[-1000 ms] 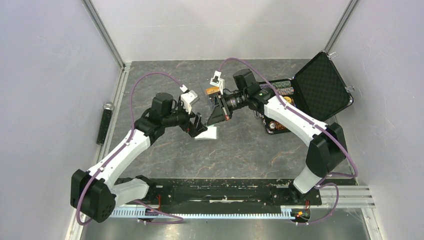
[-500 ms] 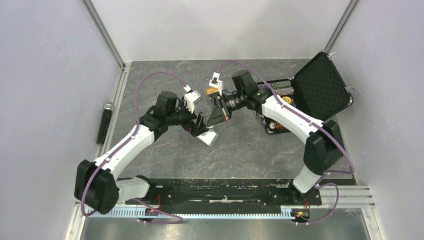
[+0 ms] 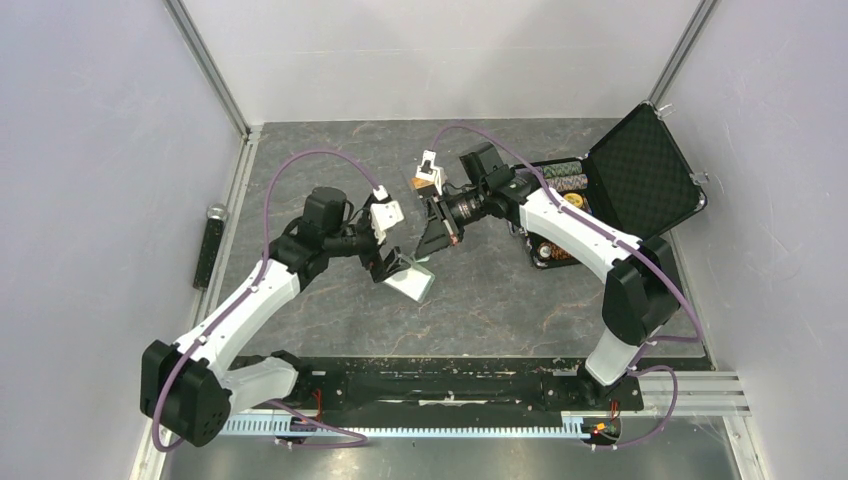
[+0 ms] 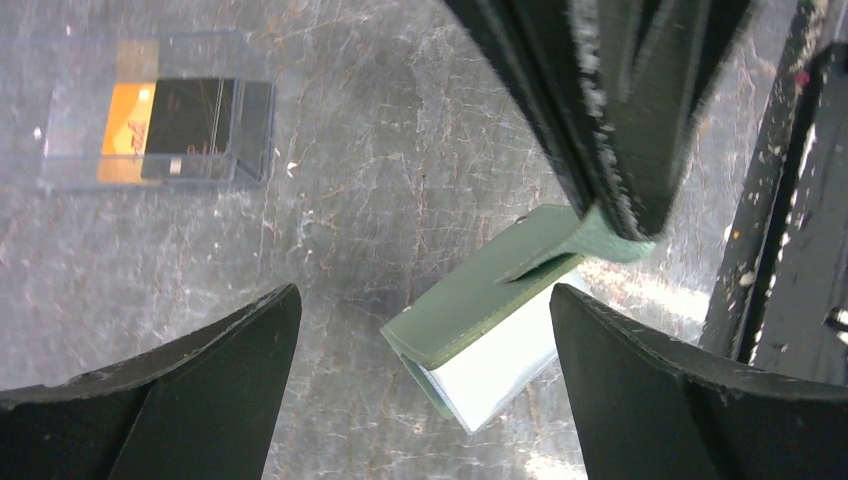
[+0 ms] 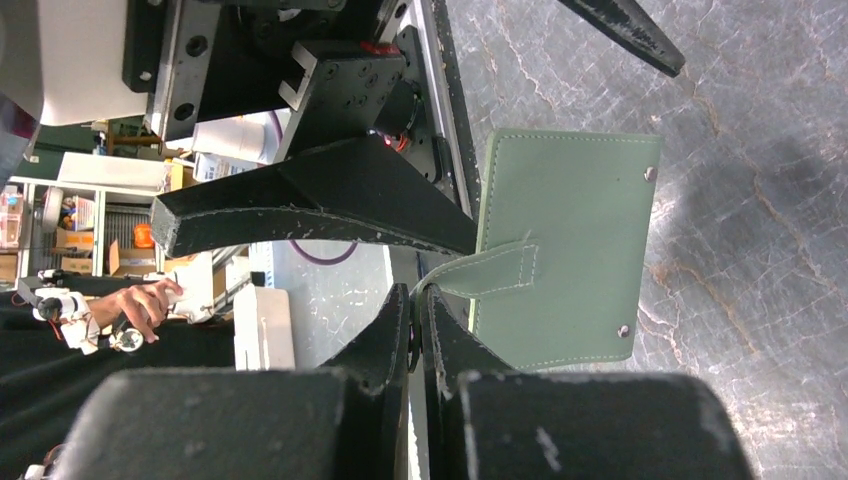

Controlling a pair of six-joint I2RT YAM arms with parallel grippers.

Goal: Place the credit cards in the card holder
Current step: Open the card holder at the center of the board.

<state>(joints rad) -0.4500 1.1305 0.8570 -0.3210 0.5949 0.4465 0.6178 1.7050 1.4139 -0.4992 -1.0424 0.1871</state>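
Card holder [image 5: 570, 260] shows green stitched cover, pale interior.

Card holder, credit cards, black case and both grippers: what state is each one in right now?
card holder: unsnapped, cover lifted partly open by its tab, pale inside showing.
credit cards: stacked flat in a clear box.
black case: open, lid standing up.
left gripper: open, fingers either side of the card holder.
right gripper: shut on the card holder's tab.

Left pincer [image 4: 425, 300] spread wide — card holder [image 4: 480, 310] framed between its tips.
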